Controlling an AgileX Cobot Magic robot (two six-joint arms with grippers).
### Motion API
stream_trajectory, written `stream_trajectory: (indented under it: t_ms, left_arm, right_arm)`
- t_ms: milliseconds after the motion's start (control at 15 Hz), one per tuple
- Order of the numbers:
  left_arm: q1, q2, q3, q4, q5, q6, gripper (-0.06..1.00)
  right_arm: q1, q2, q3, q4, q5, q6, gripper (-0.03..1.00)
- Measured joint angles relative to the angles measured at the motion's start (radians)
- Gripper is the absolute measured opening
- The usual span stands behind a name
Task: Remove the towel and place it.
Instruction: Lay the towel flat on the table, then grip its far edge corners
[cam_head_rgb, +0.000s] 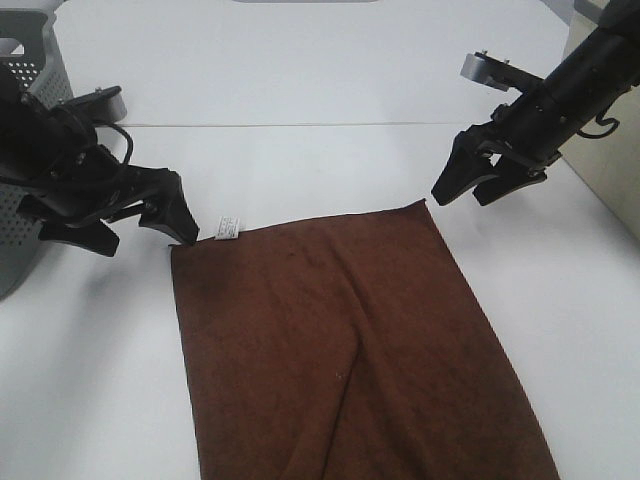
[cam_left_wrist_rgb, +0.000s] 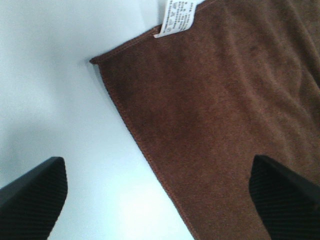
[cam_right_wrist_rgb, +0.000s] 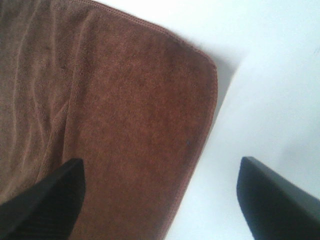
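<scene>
The towel (cam_head_rgb: 350, 350) is lying spread flat on the white surface (cam_head_rgb: 300, 160), with one far corner near each claw. The left claw (cam_head_rgb: 145, 240) is hanging wide open and empty at the corner bearing the white tag (cam_head_rgb: 228, 227), both finger tips well above the surface. The right claw (cam_head_rgb: 462, 197) is gaping open, gripping nothing, just beside the other corner.
</scene>
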Motion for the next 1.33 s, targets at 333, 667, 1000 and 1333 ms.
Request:
stream_trajectory:
  t_ms: [333, 667, 1000, 1333]
  left_arm:
    - [0.003, 0.119, 0.000, -0.176, -0.111, 0.122, 0.91]
    - [0.003, 0.198, -0.004, -0.442, -0.145, 0.374, 0.91]
    - [0.003, 0.217, -0.012, -0.504, -0.150, 0.406, 0.91]
    - [0.003, 0.217, -0.013, -0.505, -0.159, 0.355, 0.91]
  right_arm:
    - [0.000, 0.074, -0.073, 0.030, 0.010, -0.099, 0.80]
    - [0.000, 0.180, -0.166, 0.047, 0.018, -0.128, 0.80]
    - [0.000, 0.255, -0.230, 0.063, 0.029, -0.127, 0.80]
    - [0.002, 0.267, -0.236, 0.105, 0.026, -0.110, 0.80]
